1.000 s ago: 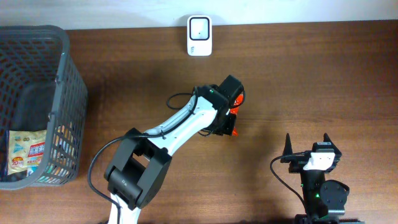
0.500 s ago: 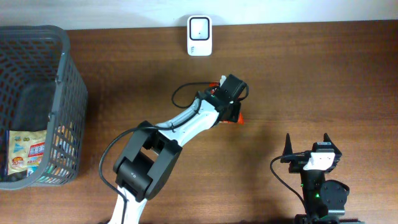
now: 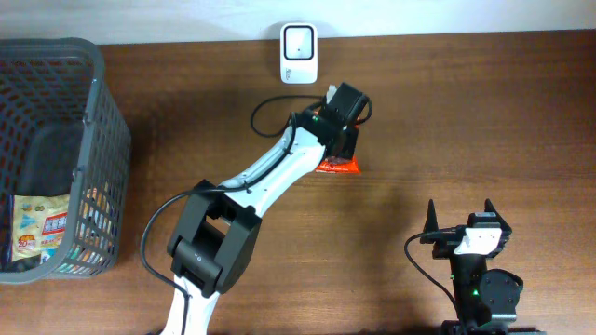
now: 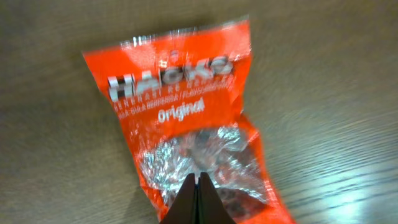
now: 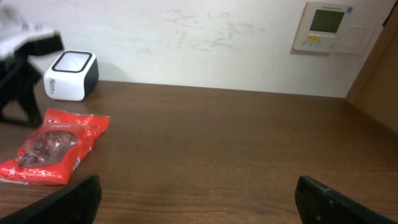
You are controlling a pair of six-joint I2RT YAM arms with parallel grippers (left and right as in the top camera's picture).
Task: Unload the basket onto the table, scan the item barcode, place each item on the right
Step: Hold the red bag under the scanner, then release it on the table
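Orange packet (image 4: 186,124) | on table (image 4: 336,68) beneath left claw (image 4: 199,180) | claw closed, hold unclear

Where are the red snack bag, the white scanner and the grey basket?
red snack bag (image 4: 180,106): left wrist view, on its printed front.
white scanner (image 3: 298,41): overhead view, on its top window.
grey basket (image 3: 107,158): overhead view, on its mesh side wall.

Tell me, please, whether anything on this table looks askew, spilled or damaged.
Nothing looks spilled or torn. The one oddity is the red Hacks candy bag, lying crumpled on the table short of the white barcode scanner: its printed front faces up, so no barcode shows in any view.
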